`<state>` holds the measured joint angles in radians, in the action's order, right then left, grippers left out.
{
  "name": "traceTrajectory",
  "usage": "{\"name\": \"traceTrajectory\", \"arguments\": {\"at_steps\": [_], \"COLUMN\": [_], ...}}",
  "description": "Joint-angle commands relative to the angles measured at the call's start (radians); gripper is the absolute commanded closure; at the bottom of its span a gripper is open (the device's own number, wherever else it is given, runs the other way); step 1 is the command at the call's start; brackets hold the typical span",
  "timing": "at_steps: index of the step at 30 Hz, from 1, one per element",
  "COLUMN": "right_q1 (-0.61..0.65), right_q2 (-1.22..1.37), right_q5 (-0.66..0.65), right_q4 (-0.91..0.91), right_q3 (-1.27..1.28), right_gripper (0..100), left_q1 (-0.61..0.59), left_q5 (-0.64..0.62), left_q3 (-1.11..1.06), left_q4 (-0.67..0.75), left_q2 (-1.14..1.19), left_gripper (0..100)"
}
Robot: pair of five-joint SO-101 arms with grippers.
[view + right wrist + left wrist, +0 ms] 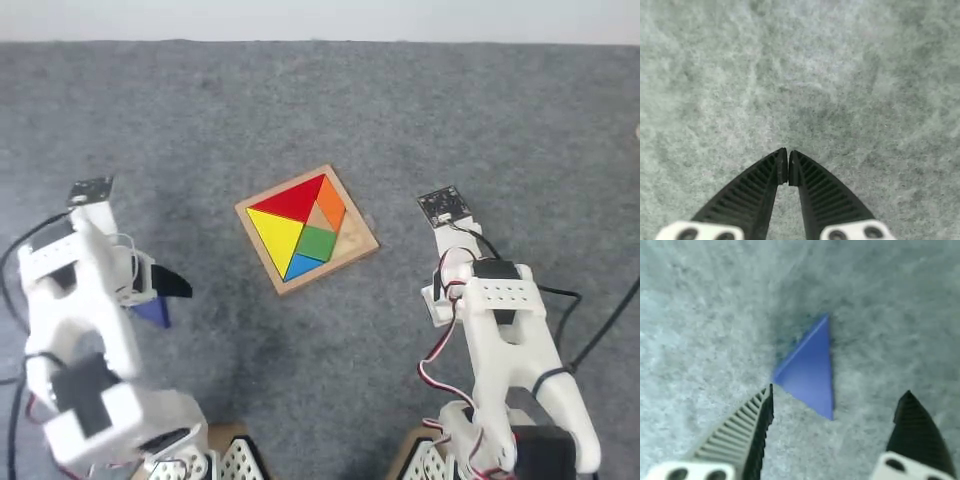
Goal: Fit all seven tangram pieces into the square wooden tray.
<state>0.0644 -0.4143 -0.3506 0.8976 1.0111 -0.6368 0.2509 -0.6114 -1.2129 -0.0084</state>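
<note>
The square wooden tray (358, 242) lies mid-table, turned like a diamond. In it sit a red triangle (293, 200), a yellow triangle (277, 236), an orange piece (332, 214), a green square (318, 243) and a small blue piece (303, 265); bare wood shows along its right side. A loose blue triangle (152, 312) (810, 370) lies flat on the carpet at the left. My left gripper (839, 390) (160, 297) hangs open just above it, one finger on either side. Right of the tray, my right gripper (788, 150) is shut over bare carpet with nothing in it.
Grey carpet (330, 110) covers the whole table. The right arm (500, 310) stands beside the tray's lower right corner. Both arm bases sit at the near edge.
</note>
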Motion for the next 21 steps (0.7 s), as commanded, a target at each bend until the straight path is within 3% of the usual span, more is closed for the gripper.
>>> {"name": "traceTrajectory", "arguments": {"at_steps": [1,21], "right_q1": [-0.001,-0.001], "right_q2": [-0.036,-0.035], "right_q5": [0.005,0.005], "right_q4": [-0.008,-0.012], "right_q3": [-0.003,-0.003], "right_gripper": [98.6,98.6], "left_q1": [-0.028,-0.029], "left_q5": [0.003,0.021], "left_q3": [0.09,0.042], "left_q4": [0.008,0.083], "left_q2": [0.057,0.083], "left_gripper": [65,65]}}
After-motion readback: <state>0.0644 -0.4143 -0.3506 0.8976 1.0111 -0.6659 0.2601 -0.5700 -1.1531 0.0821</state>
